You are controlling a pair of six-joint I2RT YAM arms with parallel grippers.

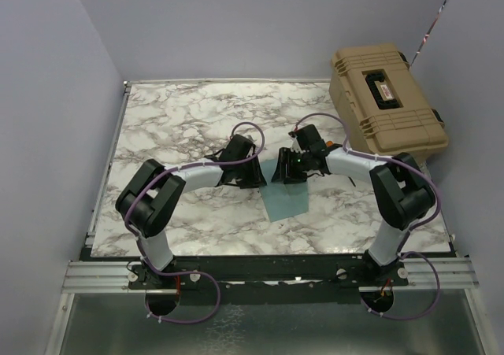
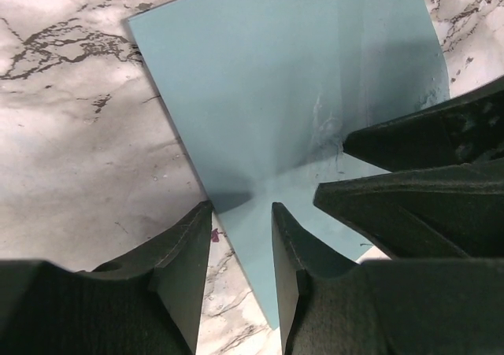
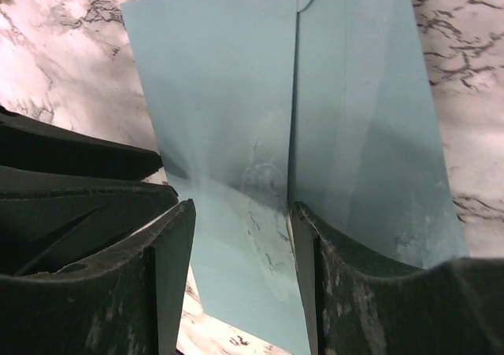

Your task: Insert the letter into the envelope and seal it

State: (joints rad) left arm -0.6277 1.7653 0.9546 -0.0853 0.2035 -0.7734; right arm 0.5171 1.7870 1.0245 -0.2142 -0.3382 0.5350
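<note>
Fingers of your left gripper (image 2: 242, 241) and right gripper (image 3: 240, 241) stand apart, over the envelope (image 1: 285, 203) lying mid-way across the table (image 1: 173, 127). No letter shows; it may be inside. Close unevenly and you could crease the envelope or drag it askew.

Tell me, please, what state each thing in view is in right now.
envelope: lying flat, flap side up; whether it is sealed cannot be told.
left gripper: partly open, fingers either side of the envelope's edge.
right gripper: open, fingers both over the envelope.
tan case: lid shut.
</note>
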